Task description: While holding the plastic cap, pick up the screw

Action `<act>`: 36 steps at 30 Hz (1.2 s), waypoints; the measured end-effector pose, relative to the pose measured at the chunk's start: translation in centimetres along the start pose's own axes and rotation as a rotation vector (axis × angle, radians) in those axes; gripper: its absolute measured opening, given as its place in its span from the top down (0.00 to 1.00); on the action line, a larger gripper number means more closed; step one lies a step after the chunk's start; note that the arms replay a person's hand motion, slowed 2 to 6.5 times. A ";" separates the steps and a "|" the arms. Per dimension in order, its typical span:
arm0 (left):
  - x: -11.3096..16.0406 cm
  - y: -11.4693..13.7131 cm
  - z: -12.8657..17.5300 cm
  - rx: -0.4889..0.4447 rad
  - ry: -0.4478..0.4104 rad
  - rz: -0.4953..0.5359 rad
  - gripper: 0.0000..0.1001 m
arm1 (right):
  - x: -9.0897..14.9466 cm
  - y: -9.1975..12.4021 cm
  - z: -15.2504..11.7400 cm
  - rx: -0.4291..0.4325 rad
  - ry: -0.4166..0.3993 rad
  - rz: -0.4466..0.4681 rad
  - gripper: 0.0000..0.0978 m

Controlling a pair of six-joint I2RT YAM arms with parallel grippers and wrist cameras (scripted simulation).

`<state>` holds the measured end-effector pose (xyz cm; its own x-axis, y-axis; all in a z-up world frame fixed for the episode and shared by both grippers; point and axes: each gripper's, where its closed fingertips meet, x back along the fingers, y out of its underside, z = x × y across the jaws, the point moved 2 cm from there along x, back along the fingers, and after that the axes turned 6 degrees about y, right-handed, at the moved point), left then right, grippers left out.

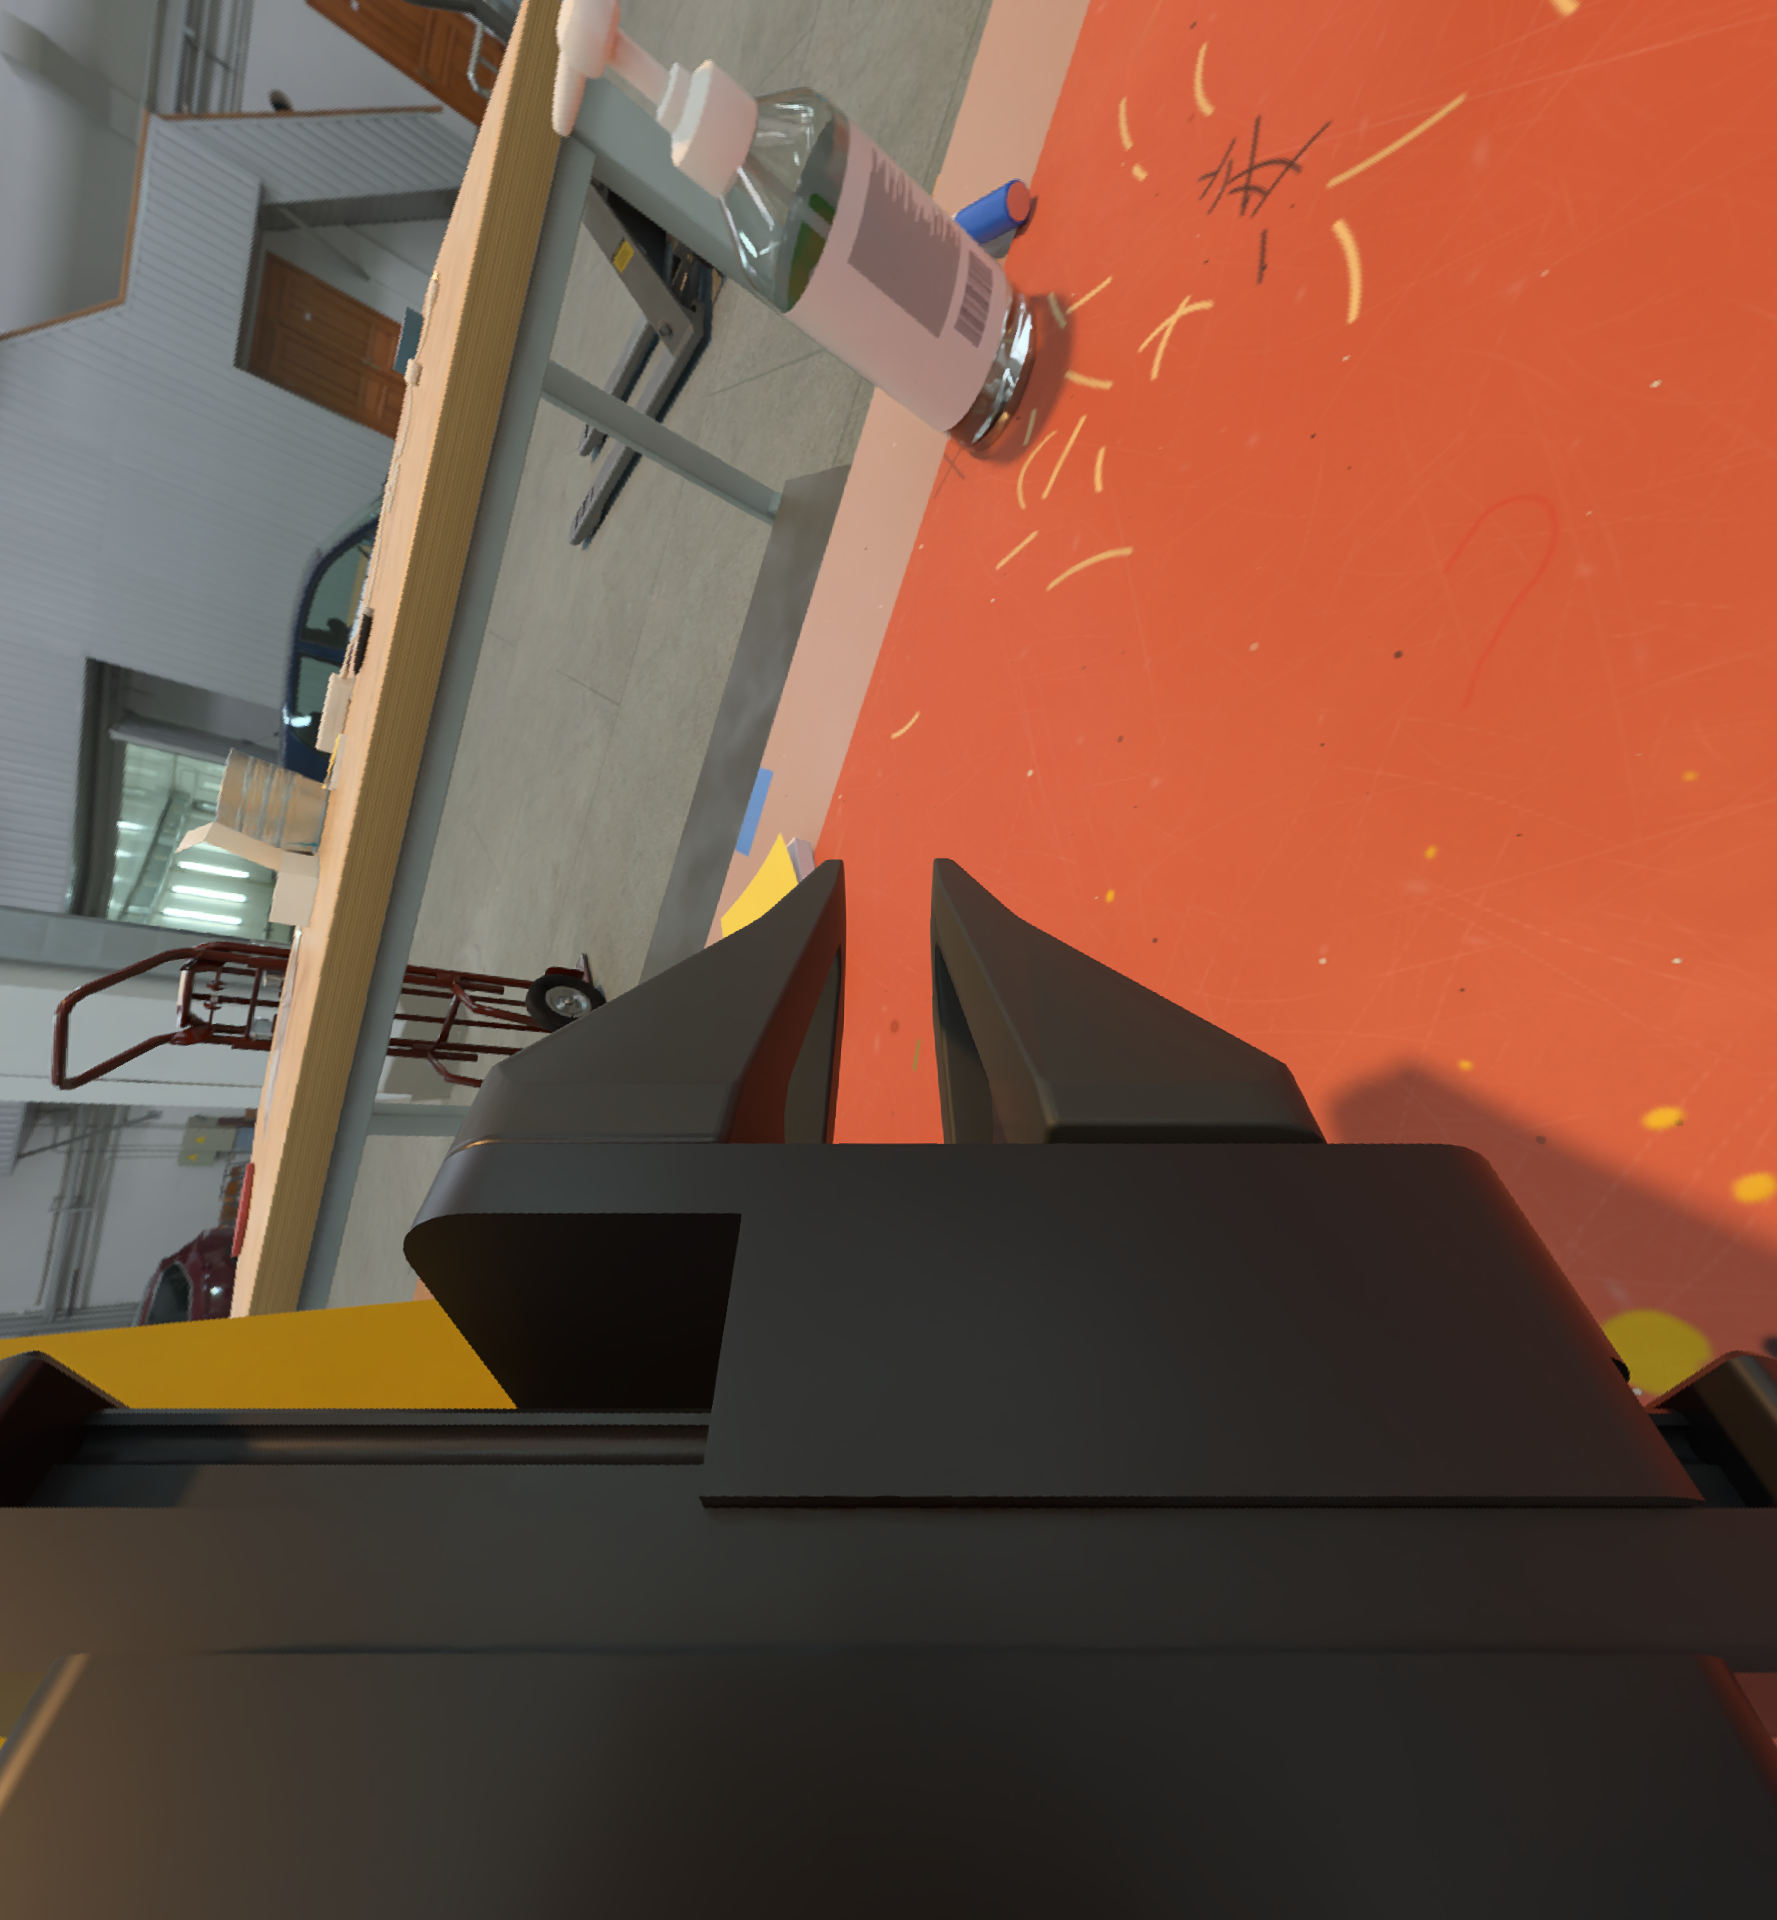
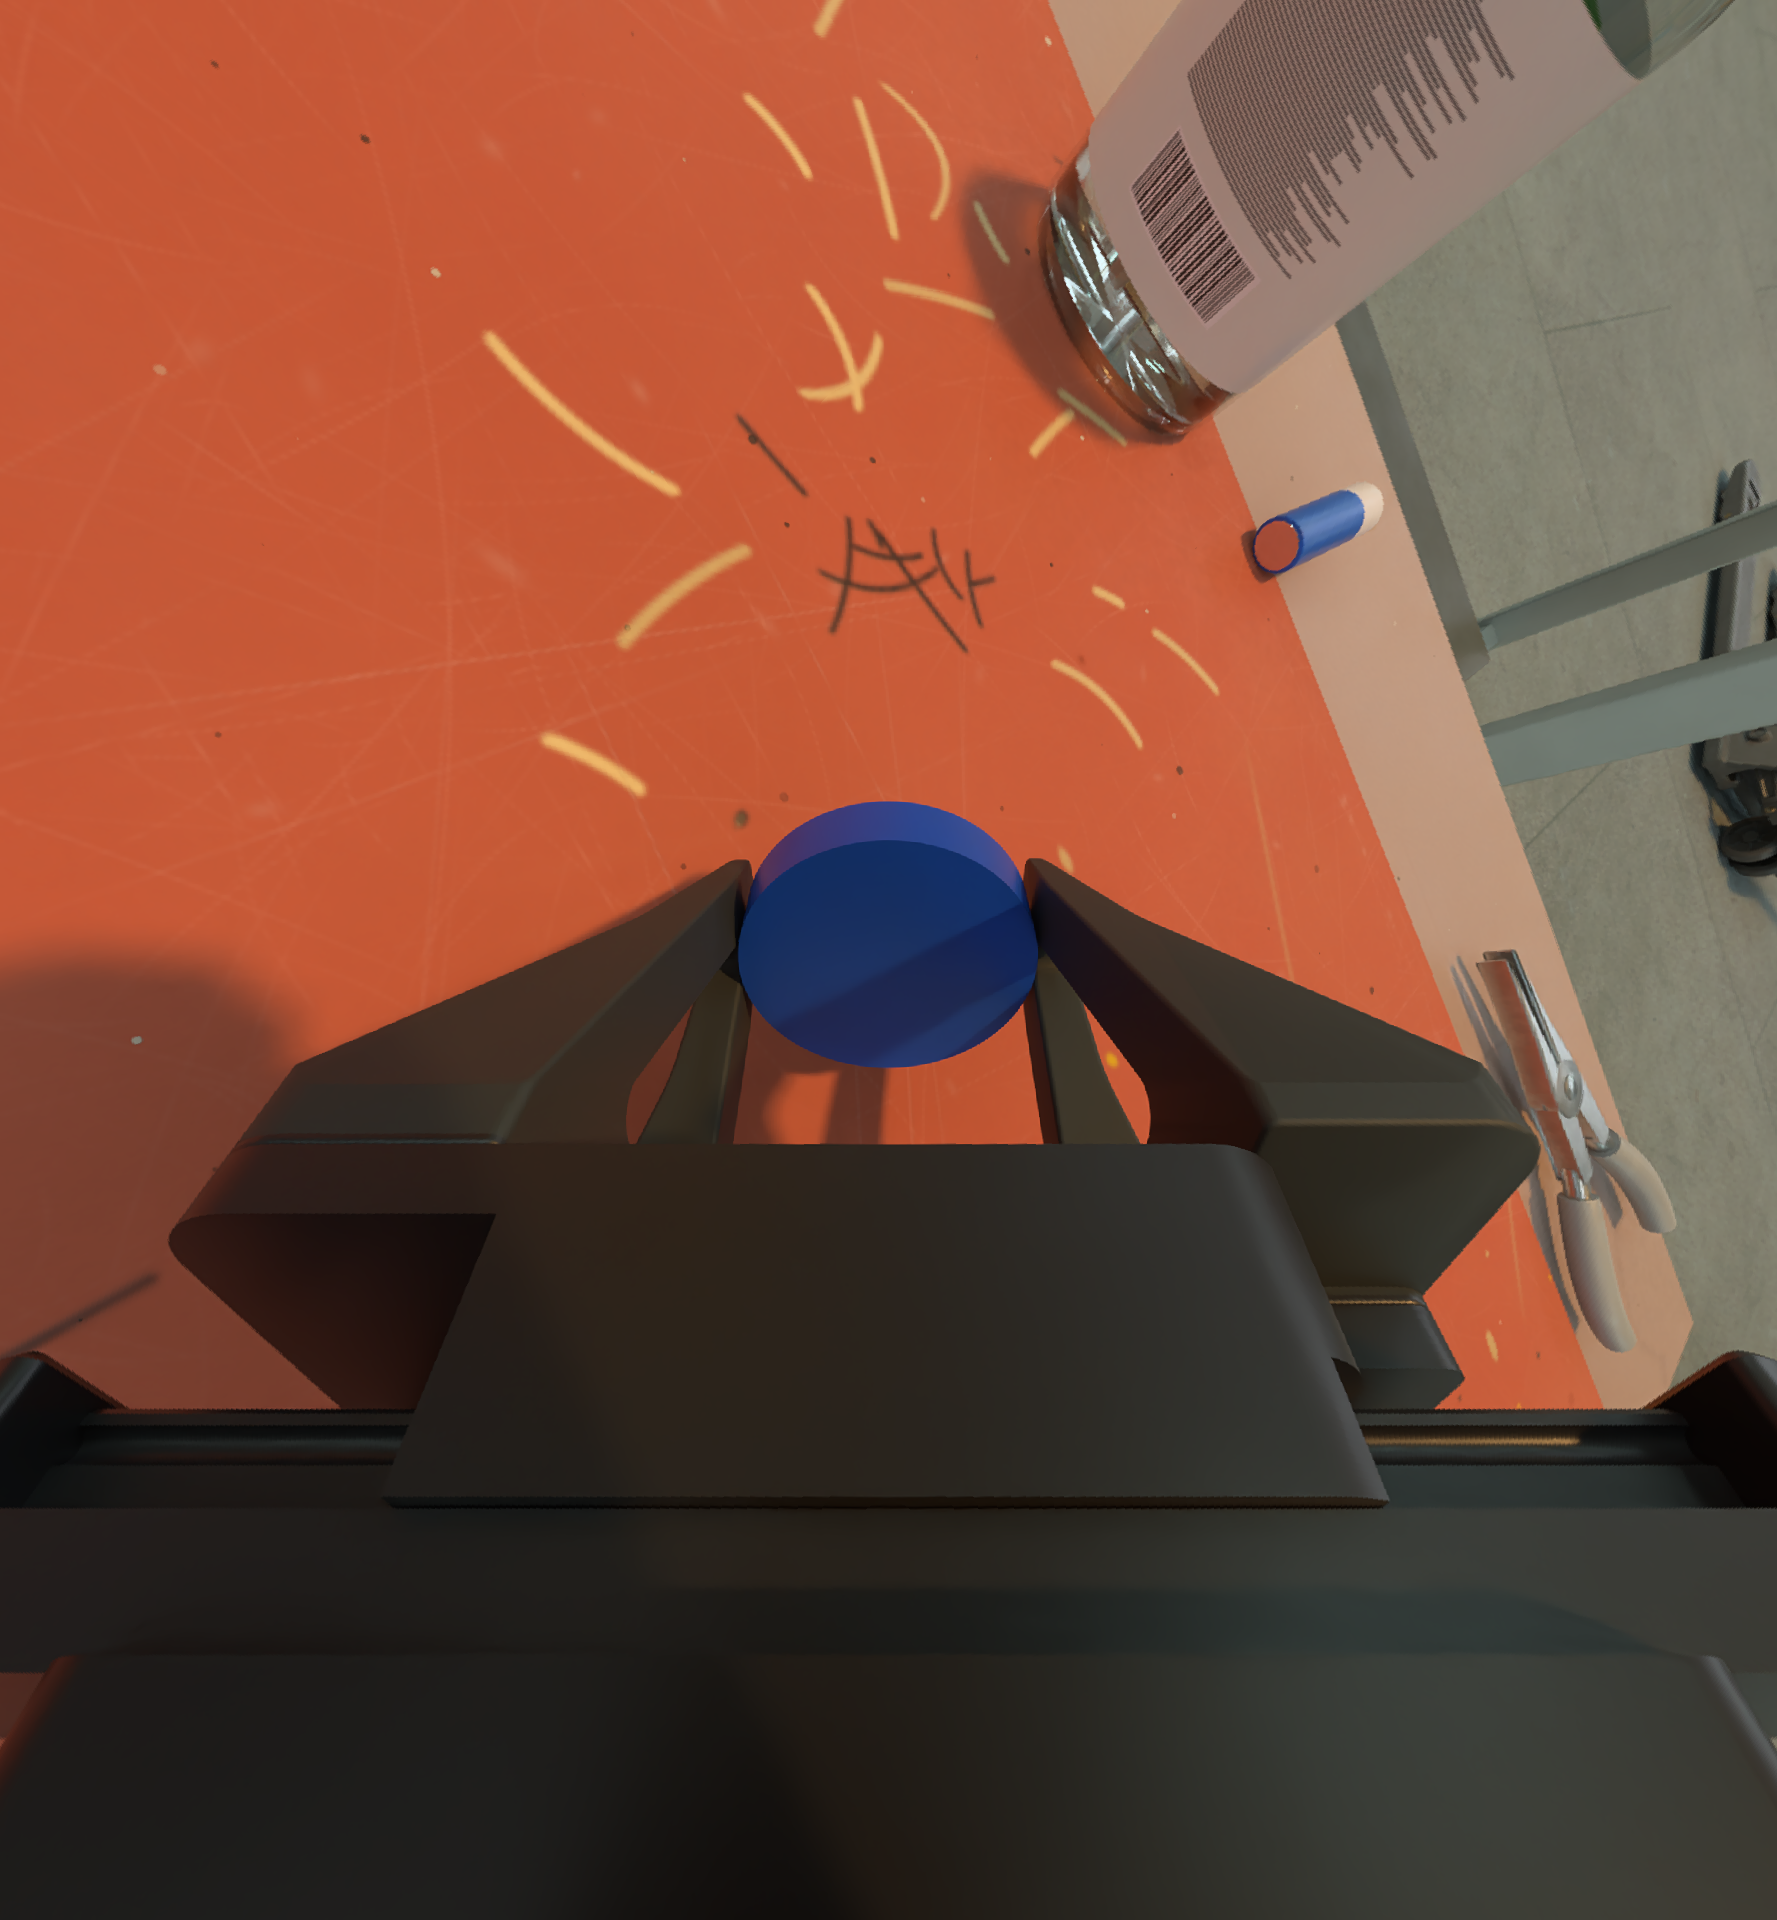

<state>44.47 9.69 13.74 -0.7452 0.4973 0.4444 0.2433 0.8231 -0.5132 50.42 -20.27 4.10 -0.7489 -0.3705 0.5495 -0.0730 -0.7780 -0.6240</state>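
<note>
My right gripper point(image 2: 886, 883) is shut on a round blue plastic cap point(image 2: 886, 935) and holds it by its sides above the orange table mat point(image 2: 292, 520). My left gripper point(image 1: 888, 883) hangs over the orange mat point(image 1: 1383, 727) near the table's edge. Its fingers point(image 1: 967, 987) stand almost together with only a narrow slit between them, and nothing shows in the slit. I see no screw in either view.
A clear pump bottle with a pale label point(image 1: 894, 260) point(image 2: 1279, 187) stands near the mat's edge. A small blue cylinder with a red end point(image 1: 998, 208) point(image 2: 1310, 530) lies beside it. Pliers point(image 2: 1559, 1132) lie at the table's edge. Yellow and blue paper notes point(image 1: 764, 883) lie by the left gripper.
</note>
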 end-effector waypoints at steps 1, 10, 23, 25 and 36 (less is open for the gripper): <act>-0.1 0.0 0.2 0.000 0.007 0.003 0.86 | 0.0 0.1 0.0 0.001 0.000 -0.002 0.56; -1.0 -0.3 1.5 0.002 0.049 0.025 0.86 | -0.1 0.2 0.0 0.007 0.001 -0.009 0.56; -1.4 -0.3 2.2 -0.003 0.069 0.026 0.86 | -0.1 0.3 0.0 0.014 0.004 -0.015 0.56; -1.4 -0.4 2.2 -0.001 0.072 0.029 0.86 | -0.1 0.3 0.0 0.015 0.004 -0.015 0.56; -1.5 -0.4 2.6 -0.001 0.084 0.030 0.86 | -0.1 0.5 0.1 0.024 0.008 -0.021 0.56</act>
<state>43.94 7.89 11.39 -0.6826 0.5431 0.4890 0.2652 0.8076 -0.5268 50.51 -20.62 3.80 -0.7527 -0.3499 0.5578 -0.0729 -0.7976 -0.5987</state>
